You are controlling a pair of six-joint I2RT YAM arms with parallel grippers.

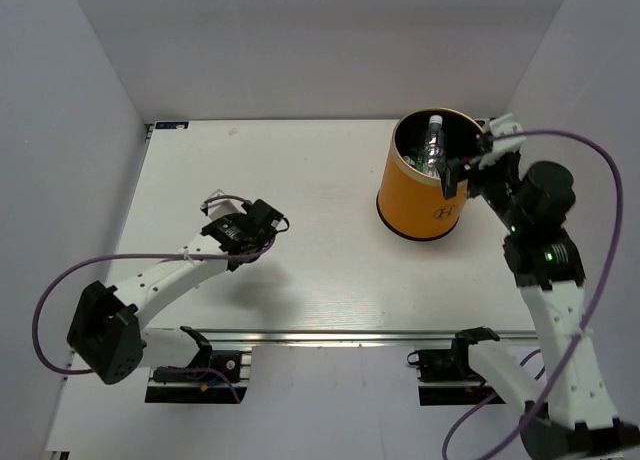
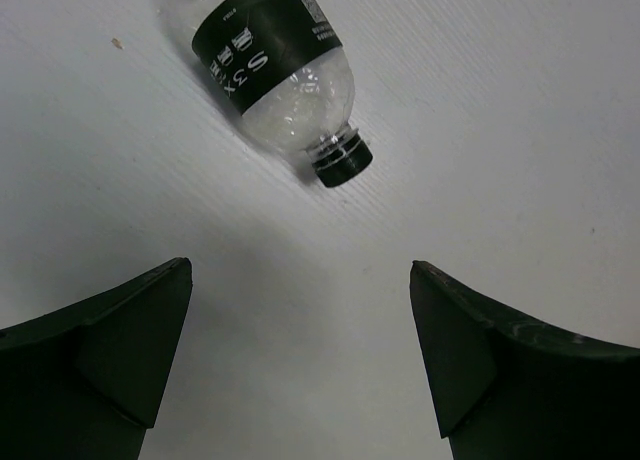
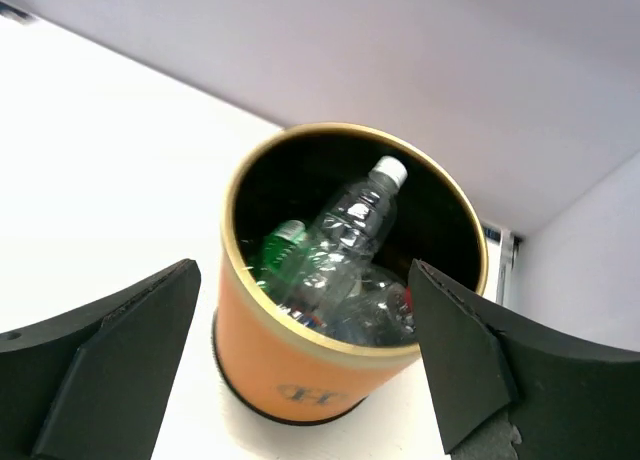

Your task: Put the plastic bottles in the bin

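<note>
L side: L gripper (image 2: 300,275) hangs over the table (image 1: 300,180), jaws wide apart, nothing between them. Wrist view shows one bottle (image 2: 275,65) lying flat on the table ahead of the fingers, not touched. Clear body, dark label (image 2: 265,40), black cap (image 2: 342,160) pointing toward the jaws and a bit right. Axis runs diagonal to the jaw line. Top view: can't make the bottle out by the arm.

Step in hand, by my read: L pick of this bottle.
- Move fwd until the label band sits between the fingers, not the neck or cap.
- Turn wrist so the jaws cross the body square; skewed pads will likely roll it.
- Come down low, close gently. Thin plastic, prob. buckles and slips.

R side: bin (image 1: 420,195) stands upright at far right of the table, well apart from L gripper. Inside: clear bottle (image 3: 350,230) with white cap leaning up, green bottle (image 3: 285,255), more underneath, count unclear. R gripper (image 3: 300,275) near the rim, jaws spread, empty. Suggest R pulls clear before L carries over.
</note>
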